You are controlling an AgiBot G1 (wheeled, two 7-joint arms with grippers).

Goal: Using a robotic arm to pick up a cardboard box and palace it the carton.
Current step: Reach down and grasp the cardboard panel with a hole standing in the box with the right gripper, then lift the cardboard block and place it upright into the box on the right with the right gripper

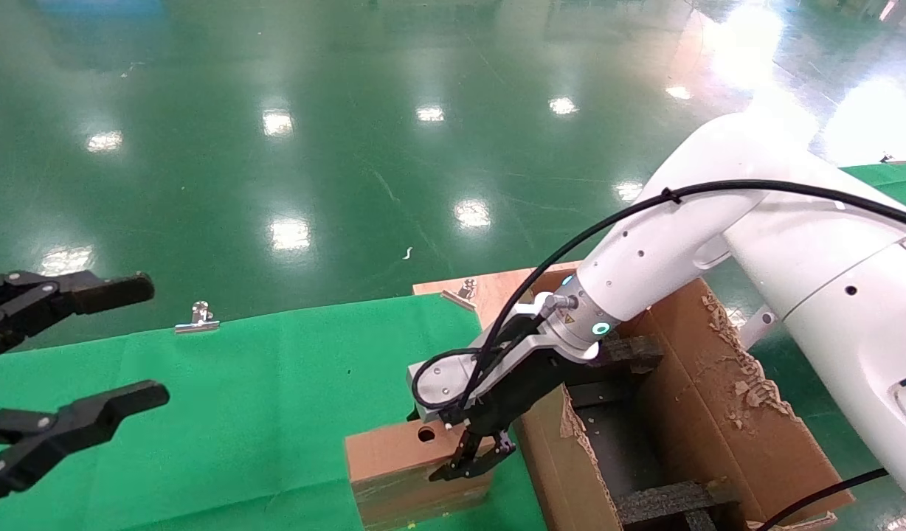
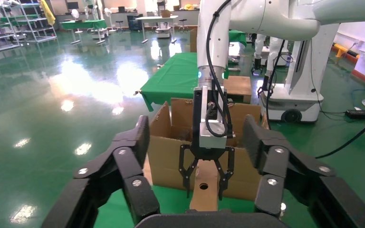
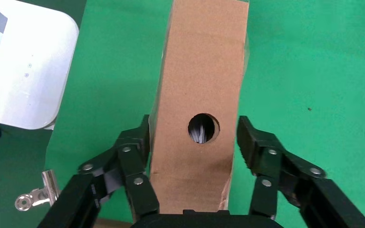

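Two cartons of unequal size are recorded on the green-covered table (image 1: 276,383): the large torn-flapped carton (image 1: 718,413), set open-topped at the robot's right to receive the load, and the small cardboard box (image 1: 401,461) just beside its near wall. The robotic arm (image 1: 674,243) is lowered over the box, its right gripper (image 3: 194,142) spread, one finger at either side but not yet closed, judged a pre-grasp alignment. The left gripper (image 1: 91,346) is held open and idle, well apart.
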